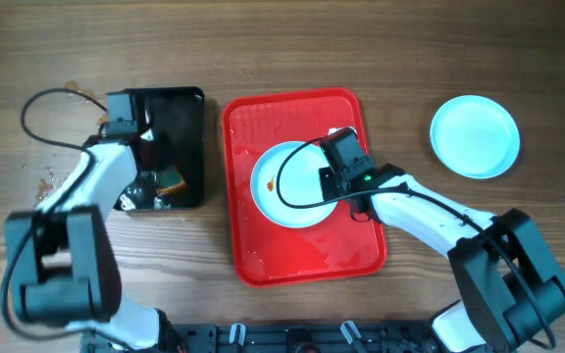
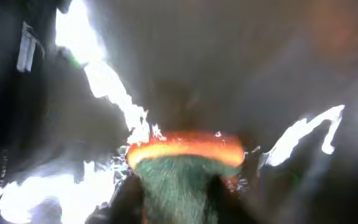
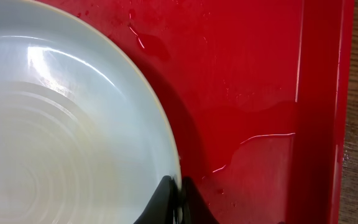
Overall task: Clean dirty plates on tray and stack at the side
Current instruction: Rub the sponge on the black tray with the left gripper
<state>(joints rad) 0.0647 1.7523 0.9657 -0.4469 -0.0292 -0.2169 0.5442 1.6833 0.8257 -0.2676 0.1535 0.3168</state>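
Observation:
A pale blue plate point(image 1: 287, 186) with a small orange-brown spot lies in the red tray point(image 1: 302, 255). My right gripper point(image 1: 346, 181) is shut on this plate's right rim; in the right wrist view the fingers point(image 3: 178, 199) pinch the rim of the plate point(image 3: 61, 124) over the wet tray point(image 3: 253, 74). A second pale blue plate point(image 1: 474, 135) sits on the table at the right. My left gripper point(image 1: 160, 181) is down in the black tray point(image 1: 179, 108), shut on a green and orange sponge point(image 2: 182, 168). A third plate is not visible.
The black tray holds water that glares white in the left wrist view. Water drops and a puddle lie on the red tray's floor point(image 3: 247, 118). Brown stains mark the wooden table point(image 1: 52, 181) left of the black tray.

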